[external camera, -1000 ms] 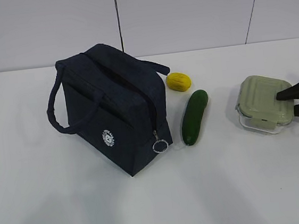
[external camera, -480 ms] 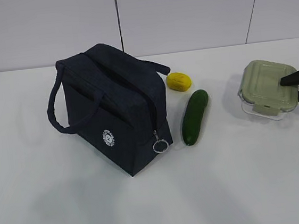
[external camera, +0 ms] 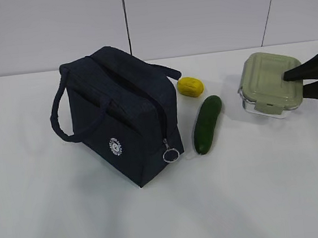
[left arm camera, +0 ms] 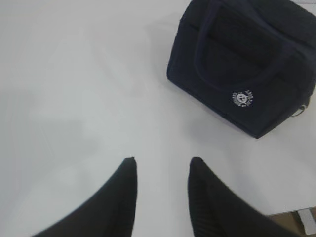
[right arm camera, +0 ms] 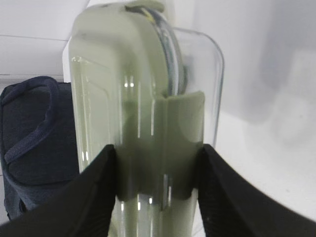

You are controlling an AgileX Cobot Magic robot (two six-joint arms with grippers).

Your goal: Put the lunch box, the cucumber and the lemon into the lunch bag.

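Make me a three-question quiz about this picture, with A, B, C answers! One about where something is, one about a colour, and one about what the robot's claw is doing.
1. Where is the lemon?
A. inside the lunch bag
B. on the table, beyond the far end of the cucumber
C. on top of the lunch box

2. What colour is the lunch box's lid?
A. pale green
B. bright red
C. navy blue

3. What is the right gripper doing?
A. hanging with nothing in it
B. holding the cucumber
C. gripping the lunch box

Answers:
1. B, the lemon sits on the white table between the bag and the cucumber's far tip.
2. A, the lid looks pale sage green in both views.
3. C, the right wrist view shows both fingers pressed against the box's sides.
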